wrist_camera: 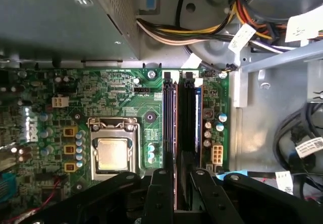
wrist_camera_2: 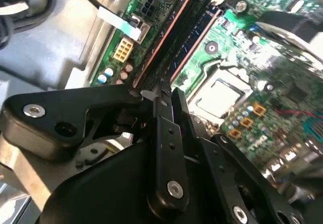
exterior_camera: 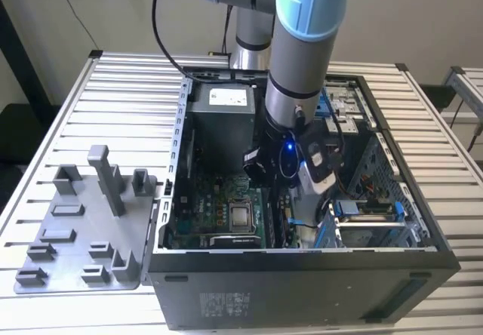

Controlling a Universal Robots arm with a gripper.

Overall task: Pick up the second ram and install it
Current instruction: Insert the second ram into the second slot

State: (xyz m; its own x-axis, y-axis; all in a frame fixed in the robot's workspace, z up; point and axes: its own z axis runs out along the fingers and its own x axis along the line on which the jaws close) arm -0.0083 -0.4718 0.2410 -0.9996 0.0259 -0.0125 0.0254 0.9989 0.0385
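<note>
Dark second ram (wrist_camera: 175, 128) | upright in motherboard slot | between gripper (wrist_camera: 175, 183) fingers

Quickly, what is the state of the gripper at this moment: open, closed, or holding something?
Gripper: closed on the second ram, a thin stick held on edge between the fingers, directly over the memory slots of the motherboard.

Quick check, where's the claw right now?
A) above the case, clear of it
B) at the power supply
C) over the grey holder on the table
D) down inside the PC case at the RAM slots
D: in the first wrist view the claw sits right at the RAM slots on the motherboard, beside the CPU socket; the exterior view shows the arm reaching into the open PC case.
</note>
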